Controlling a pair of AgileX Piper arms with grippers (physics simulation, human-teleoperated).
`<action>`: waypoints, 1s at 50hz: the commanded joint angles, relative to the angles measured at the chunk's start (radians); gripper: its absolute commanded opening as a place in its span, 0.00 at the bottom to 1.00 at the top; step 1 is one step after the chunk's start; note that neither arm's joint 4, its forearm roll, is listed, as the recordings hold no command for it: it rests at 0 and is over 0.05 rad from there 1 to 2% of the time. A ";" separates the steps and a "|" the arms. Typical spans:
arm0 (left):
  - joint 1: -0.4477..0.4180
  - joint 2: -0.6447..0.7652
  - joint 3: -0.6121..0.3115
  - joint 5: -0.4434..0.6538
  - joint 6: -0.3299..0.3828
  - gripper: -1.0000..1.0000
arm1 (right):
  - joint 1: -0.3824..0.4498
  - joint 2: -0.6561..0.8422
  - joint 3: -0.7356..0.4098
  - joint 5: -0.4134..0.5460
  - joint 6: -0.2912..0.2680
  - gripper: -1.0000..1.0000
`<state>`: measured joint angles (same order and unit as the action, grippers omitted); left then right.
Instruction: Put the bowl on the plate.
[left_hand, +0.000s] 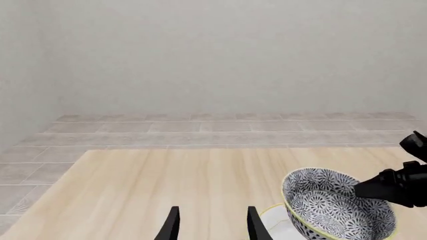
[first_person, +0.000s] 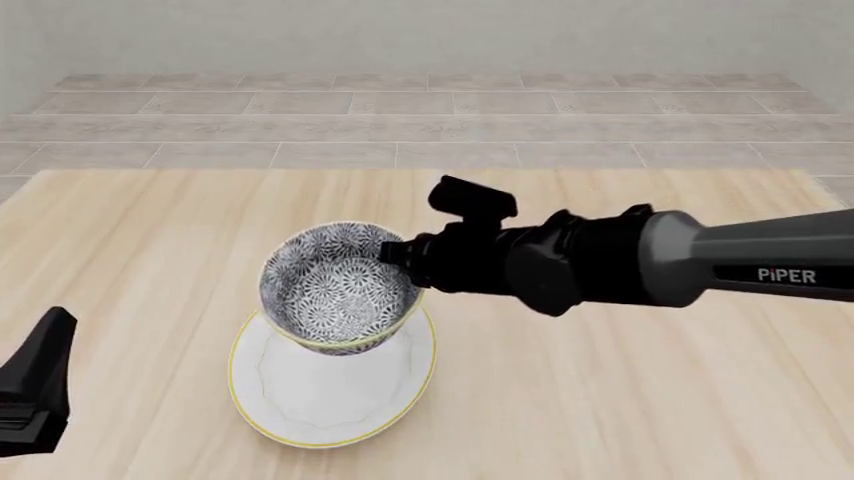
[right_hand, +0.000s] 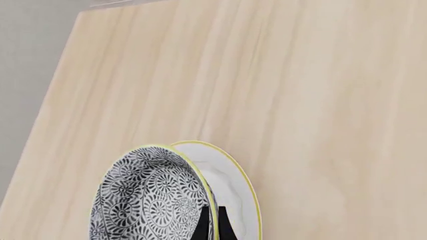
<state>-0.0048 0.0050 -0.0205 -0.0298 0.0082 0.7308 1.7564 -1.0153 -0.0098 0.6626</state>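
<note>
The bowl (first_person: 334, 285), floral inside with a thin yellow rim, hangs tilted over the far half of the white plate (first_person: 327, 405). My right gripper (first_person: 396, 255) is shut on the bowl's right rim, one finger inside and one outside. The right wrist view shows the fingers (right_hand: 201, 225) pinching the rim, with the bowl (right_hand: 143, 200) in front of the plate (right_hand: 237, 192). Whether the bowl's base touches the plate I cannot tell. My left gripper (left_hand: 213, 220) is open and holds nothing, near the table's front left (first_person: 40, 380). Its view shows the bowl (left_hand: 333, 205) and the plate (left_hand: 280, 222).
The light wooden table (first_person: 641, 400) carries only the plate and bowl. Beyond its far edge lies a tiled floor (first_person: 427, 120) and a plain wall. The right arm (first_person: 694, 260) stretches across the table's right half at bowl height.
</note>
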 joint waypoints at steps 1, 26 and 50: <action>0.001 -0.001 -0.001 0.001 0.000 1.00 | 0.006 0.021 -0.005 -0.014 0.004 0.00; 0.000 -0.002 -0.003 0.001 0.001 1.00 | 0.027 0.060 0.008 -0.054 0.023 0.00; 0.000 0.002 -0.014 0.005 0.002 1.00 | 0.038 0.080 0.019 -0.078 0.036 0.00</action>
<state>-0.0048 0.0058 -0.0301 -0.0255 0.0105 0.7668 1.8325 -0.9929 -0.0791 0.6915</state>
